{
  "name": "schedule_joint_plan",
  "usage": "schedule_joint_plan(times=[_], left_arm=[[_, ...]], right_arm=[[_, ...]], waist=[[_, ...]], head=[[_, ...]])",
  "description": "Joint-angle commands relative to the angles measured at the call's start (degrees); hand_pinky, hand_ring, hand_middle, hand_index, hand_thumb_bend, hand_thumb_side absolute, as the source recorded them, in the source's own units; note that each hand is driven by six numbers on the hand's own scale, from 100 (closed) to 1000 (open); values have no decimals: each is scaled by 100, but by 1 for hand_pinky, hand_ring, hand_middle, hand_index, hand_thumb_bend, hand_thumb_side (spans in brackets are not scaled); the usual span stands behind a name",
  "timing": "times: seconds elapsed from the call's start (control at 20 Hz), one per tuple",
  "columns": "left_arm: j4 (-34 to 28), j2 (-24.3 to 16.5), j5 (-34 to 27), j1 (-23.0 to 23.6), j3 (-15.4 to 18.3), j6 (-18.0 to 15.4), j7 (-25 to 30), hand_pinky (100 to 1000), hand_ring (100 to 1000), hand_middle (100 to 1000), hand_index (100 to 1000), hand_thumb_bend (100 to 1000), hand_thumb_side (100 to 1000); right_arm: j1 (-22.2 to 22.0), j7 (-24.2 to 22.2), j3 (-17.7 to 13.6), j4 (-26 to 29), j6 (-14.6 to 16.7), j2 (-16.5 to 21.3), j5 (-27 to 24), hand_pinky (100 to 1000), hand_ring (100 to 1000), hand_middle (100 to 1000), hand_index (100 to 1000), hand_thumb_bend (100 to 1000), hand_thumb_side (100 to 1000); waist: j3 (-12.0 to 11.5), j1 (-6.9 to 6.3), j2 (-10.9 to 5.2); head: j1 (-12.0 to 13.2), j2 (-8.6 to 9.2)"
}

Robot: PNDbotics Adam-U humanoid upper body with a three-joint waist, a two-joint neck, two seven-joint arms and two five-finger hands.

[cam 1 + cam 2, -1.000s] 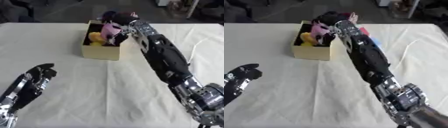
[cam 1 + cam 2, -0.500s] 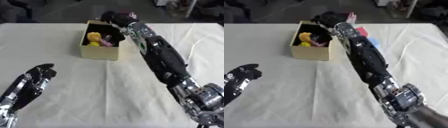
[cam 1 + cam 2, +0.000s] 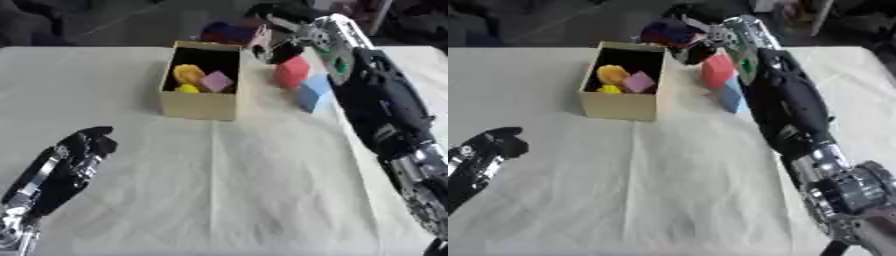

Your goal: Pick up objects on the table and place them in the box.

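left eye view
- box [image 3: 199, 105]: open tan carton, mid-far table, on the white cloth [image 3: 219, 190].
- in box: yellow round piece [image 3: 186, 74], pink block [image 3: 216, 80], small yellow-green bit at the near wall. Counts as done.
- left out: red block [image 3: 291, 71] and blue block [image 3: 312, 93], just right of the box, close together; can't tell if they touch.
- right hand [image 3: 282, 31]: above the table's far edge, past the box's far right corner. Fingers blurred against dark background, can't tell if curled or straight. A dark blue/purple shape [image 3: 229, 33] with a pink edge sits at it; not held, just behind.
- left hand [image 3: 80, 149]: idle, lower left, fingers curled in, holding nothing.

right eye view
- same layout: box [image 3: 619, 106] with yellow and pink items inside, red block [image 3: 717, 70] over blue block [image 3: 730, 96] to its right.
- right hand [image 3: 702, 31]: near the box's far right corner, fingers still unreadable.
- progress (judgement): partway. At least three items boxed, at least two blocks left, plus maybe the dark shape.
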State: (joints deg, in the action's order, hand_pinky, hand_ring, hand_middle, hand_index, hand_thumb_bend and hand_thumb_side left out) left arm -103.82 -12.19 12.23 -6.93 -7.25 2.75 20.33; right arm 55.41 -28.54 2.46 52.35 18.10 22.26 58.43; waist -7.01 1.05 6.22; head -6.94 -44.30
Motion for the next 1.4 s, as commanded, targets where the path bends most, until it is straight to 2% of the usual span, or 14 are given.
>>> schedule_joint_plan(times=[0.05,0.2,0.35,0.6,0.85,1.25,1.4], left_arm=[[-92,-145,25,-12,54,-5,-33,811,740,656,865,100,709],[-90,-160,32,-14,64,-7,-44,811,740,656,864,100,706],[-87,-164,36,-24,66,-13,-46,811,740,657,865,100,704],[-81,-167,36,-40,65,-19,-49,811,741,658,865,100,702],[-78,-157,34,-53,65,-24,-48,811,742,658,865,100,700],[-80,-138,19,-72,62,-28,-51,811,741,659,865,100,698],[-80,-140,15,-71,62,-26,-51,811,741,659,865,100,698]], right_arm=[[-32,-466,-1,179,16,579,-7,931,984,1000,1000,223,100],[-205,-787,24,177,37,819,191,932,997,1000,1000,247,100],[-326,-985,48,138,46,952,465,928,1000,1000,1000,310,100],[-436,-997,-33,-50,8,924,905,927,1000,1000,1000,325,100],[-422,-729,-172,-358,-119,763,1126,922,999,1000,1000,291,100],[-298,23,-335,-700,-320,472,1402,919,986,1000,1000,267,100],[-244,129,-337,-810,-324,380,1510,918,986,1000,1000,265,100]], waist=[[24,83,-148],[65,76,-147],[101,56,-140],[138,16,-128],[131,-31,-118],[102,-79,-99],[87,-85,-90]], head=[[71,18],[78,18],[77,18],[79,18],[73,18],[39,18],[21,18]])
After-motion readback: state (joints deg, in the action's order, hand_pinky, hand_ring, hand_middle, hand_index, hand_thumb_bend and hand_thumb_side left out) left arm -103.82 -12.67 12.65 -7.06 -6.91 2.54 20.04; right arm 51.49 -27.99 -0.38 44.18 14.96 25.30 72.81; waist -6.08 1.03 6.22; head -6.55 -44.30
